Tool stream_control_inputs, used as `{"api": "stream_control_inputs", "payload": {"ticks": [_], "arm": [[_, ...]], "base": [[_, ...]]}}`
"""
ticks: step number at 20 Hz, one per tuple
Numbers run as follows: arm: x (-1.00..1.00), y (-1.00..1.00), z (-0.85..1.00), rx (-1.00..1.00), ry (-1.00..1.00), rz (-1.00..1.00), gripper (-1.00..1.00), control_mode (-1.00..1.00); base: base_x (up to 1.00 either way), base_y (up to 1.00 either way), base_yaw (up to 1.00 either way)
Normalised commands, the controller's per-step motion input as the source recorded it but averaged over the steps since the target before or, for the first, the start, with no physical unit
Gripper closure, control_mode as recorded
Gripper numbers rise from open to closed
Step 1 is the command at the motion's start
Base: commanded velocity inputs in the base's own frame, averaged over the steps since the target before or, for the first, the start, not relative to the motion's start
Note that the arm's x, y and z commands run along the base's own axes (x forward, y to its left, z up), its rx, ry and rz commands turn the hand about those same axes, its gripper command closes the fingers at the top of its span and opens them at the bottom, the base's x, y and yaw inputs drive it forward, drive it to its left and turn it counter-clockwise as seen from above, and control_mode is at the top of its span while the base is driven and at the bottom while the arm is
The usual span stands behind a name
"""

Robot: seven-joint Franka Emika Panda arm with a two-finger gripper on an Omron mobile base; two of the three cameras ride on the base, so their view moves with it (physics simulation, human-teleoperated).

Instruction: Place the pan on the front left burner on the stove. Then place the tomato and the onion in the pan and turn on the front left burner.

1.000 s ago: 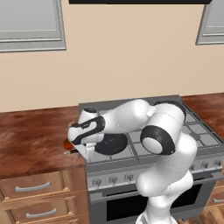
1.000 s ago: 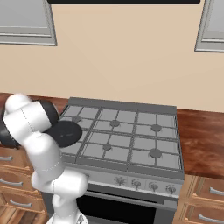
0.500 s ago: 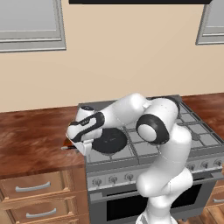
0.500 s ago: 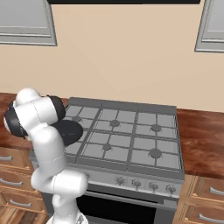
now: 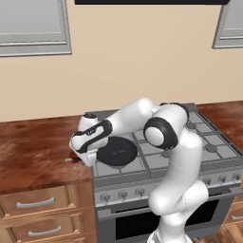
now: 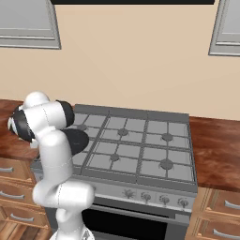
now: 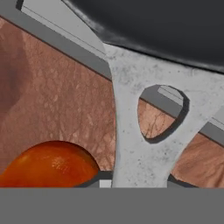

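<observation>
Left base view: holding the pan (image 5: 117, 151) by its handle, pan lying over the stove (image 5: 156, 156) grates just ahead of the jaws, at the bench (image 5: 33, 152) edge.

Right base view: pan (image 6: 77, 140) half hidden behind the arm; centring over the front left burner worth checking before letting go.

Hand view: jaws clamped on the pan handle (image 7: 140, 144); tomato (image 7: 48, 164) lying just beside them on the bench. Keeping the pan level, lowering slowly.

I see the pan (image 7: 166, 26) as matt black with a dull, mottled silvery metal handle, the tomato (image 7: 48, 164) glossy, the desk (image 5: 33, 152) polished reddish wood, the stove (image 6: 136, 140) brushed grey steel.
</observation>
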Motion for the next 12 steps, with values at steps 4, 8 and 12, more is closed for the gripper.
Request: {"api": "stream_control_inputs", "payload": {"ticks": [4, 8, 12], "arm": [[0.0, 0.0, -0.36, -0.01, 0.0, 0.0, 1.0, -1.0], [0.0, 0.0, -0.26, -0.01, 0.0, 0.0, -1.0, -1.0], [-0.02, 0.0, -0.06, 0.0, 0.0, 0.0, -1.0, -1.0]], "base": [[0.0, 0.0, 0.0], [0.0, 0.0, 0.0], [0.0, 0.0, 0.0]]}}
